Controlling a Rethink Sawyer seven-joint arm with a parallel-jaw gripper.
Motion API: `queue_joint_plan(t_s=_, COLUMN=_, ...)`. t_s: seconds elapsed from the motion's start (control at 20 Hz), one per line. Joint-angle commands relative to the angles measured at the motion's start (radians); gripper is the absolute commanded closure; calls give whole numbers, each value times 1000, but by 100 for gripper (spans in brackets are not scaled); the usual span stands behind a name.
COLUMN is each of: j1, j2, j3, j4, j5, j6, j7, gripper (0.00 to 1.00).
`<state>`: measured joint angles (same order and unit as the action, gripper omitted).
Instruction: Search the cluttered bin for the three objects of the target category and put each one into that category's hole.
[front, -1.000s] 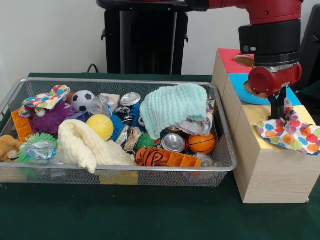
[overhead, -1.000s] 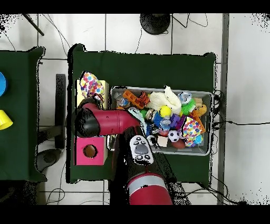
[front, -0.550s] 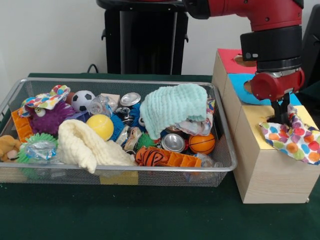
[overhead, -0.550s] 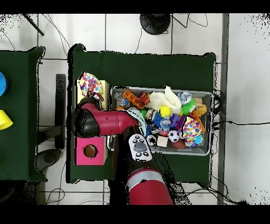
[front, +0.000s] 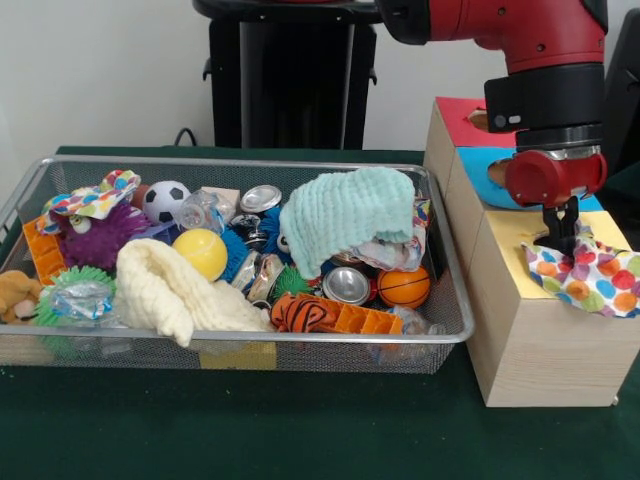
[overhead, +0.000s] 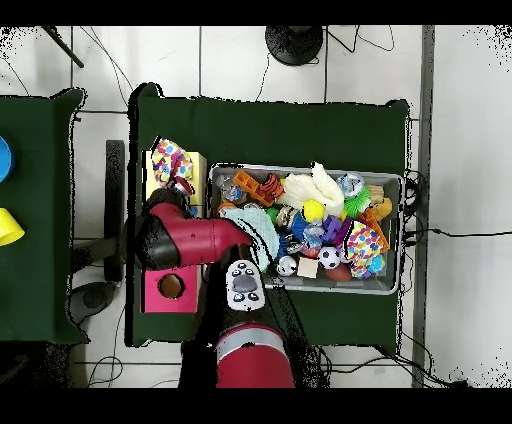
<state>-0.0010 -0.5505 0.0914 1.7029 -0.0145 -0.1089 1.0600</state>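
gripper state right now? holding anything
Gripper: down on the spotted cloth on top of the yellow box; it is shut, gripping the cloth.

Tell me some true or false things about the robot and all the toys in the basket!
1. The spotty cloth lies on the yellow top of the wooden box. True.
2. The gripper is down inside the wire basket. False: it hangs over the box, at the spotty cloth.
3. A mint green cloth is draped over other things in the basket. True.
4. The soccer ball sits on top of the box. False: it is in the basket, toward its back.
5. The small basketball is next to a silver can. True.
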Motion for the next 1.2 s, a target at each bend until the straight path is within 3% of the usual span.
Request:
queue_joint_plan(t_s=0.05, j1=48, j2=121, j3=-53, j4=53, j5=12, j6=-5, j7=240, gripper=100)
queue_joint_plan(t_s=0.4, j1=85, j2=168, j3=-115, j4=67, j5=33, j6=-75, j7=245, gripper=100)
queue_joint_plan(t_s=0.6, j1=115, j2=200, j3=-151, j4=55, j5=59, j6=27, j7=200, gripper=100)
queue_joint_plan(t_s=0.75, j1=45, j2=191, j3=-58, j4=37, j5=-11, j6=157, j7=108, gripper=100)
queue_joint_plan(t_s=0.9, j1=32, j2=206, j3=-29, j4=-8, j5=-44, j6=231, j7=45, gripper=100)
queue_joint_plan(t_s=1.05, j1=18, j2=239, j3=-16, j4=-57, j5=-47, j6=229, j7=41, gripper=100)
queue_joint_plan(t_s=1.2, j1=-18, j2=254, j3=38, j4=-103, j5=-82, j6=308, j7=-17, gripper=100)
